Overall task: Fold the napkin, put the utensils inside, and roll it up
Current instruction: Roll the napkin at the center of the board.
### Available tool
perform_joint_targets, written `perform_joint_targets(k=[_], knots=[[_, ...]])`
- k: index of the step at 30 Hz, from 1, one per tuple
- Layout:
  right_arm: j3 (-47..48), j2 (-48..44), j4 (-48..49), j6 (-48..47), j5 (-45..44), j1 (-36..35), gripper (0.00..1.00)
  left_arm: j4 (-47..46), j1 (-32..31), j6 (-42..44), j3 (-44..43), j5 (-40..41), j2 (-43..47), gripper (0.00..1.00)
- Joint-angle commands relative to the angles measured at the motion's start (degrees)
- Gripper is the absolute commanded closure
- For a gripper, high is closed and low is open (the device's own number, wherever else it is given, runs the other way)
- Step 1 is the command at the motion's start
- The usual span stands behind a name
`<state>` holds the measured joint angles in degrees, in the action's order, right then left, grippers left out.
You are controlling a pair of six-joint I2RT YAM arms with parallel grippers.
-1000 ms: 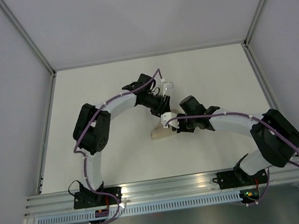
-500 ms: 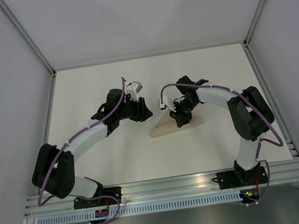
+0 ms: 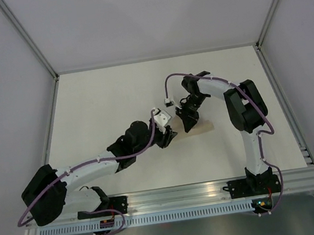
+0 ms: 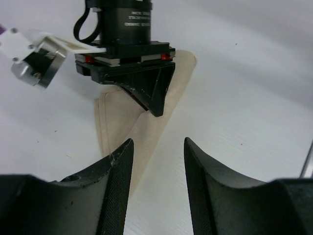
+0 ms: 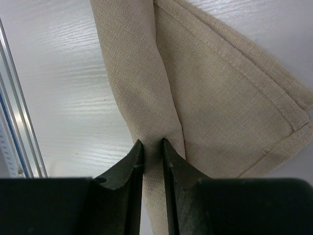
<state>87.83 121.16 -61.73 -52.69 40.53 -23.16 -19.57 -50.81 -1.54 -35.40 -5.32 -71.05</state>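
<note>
Right end effector point(image 5: 152, 159) clenched on a raised fold of the napkin point(image 5: 220, 93) lying on the bench point(image 3: 96, 102), presumably holding the crease. Left end effector point(image 4: 156, 161) released, poised at its corner.

The napkin point(image 5: 220, 93) is tan woven cloth, matt, with a visible weave and a stitched hem. The table point(image 5: 63, 88) is white and smooth, with a faint linear grain and a soft sheen. The left gripper point(image 4: 158, 143) has matt black plastic fingers point(image 4: 115, 191), finely ribbed on their inner faces and scuffed pale at the edges. The right gripper point(image 5: 152, 143) is the same dull black plastic. The rail point(image 3: 179, 195) is bare brushed metal. The cable point(image 3: 87, 161) has a smooth purple sheath with a slight gloss.
</note>
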Motion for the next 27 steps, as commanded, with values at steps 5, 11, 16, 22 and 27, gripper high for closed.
perform_joint_targets(k=[5, 11, 16, 22, 27], knots=[[2.8, 8.7, 0.7, -1.0, -2.4, -0.6, 0.75, -6.2, -9.4, 21.1, -4.9, 16.7, -13.7, 0.48], [4.9, 11.1, -0.1, -0.4, -2.1, 0.0, 0.75, -10.4, -10.2, 27.9, -6.9, 18.1, -21.5, 0.45], [6.3, 12.8, -0.8, -0.3, -2.1, 0.7, 0.75, -11.1, -10.8, 31.2, -8.9, 17.1, -26.9, 0.39], [7.4, 13.7, -1.5, -0.3, -2.0, 1.0, 0.75, -10.5, -11.2, 33.2, -11.3, 16.7, -31.8, 0.38], [7.4, 13.9, -1.7, -0.5, -2.3, 1.2, 0.74, -9.6, -11.1, 33.0, -11.9, 16.6, -33.9, 0.40]])
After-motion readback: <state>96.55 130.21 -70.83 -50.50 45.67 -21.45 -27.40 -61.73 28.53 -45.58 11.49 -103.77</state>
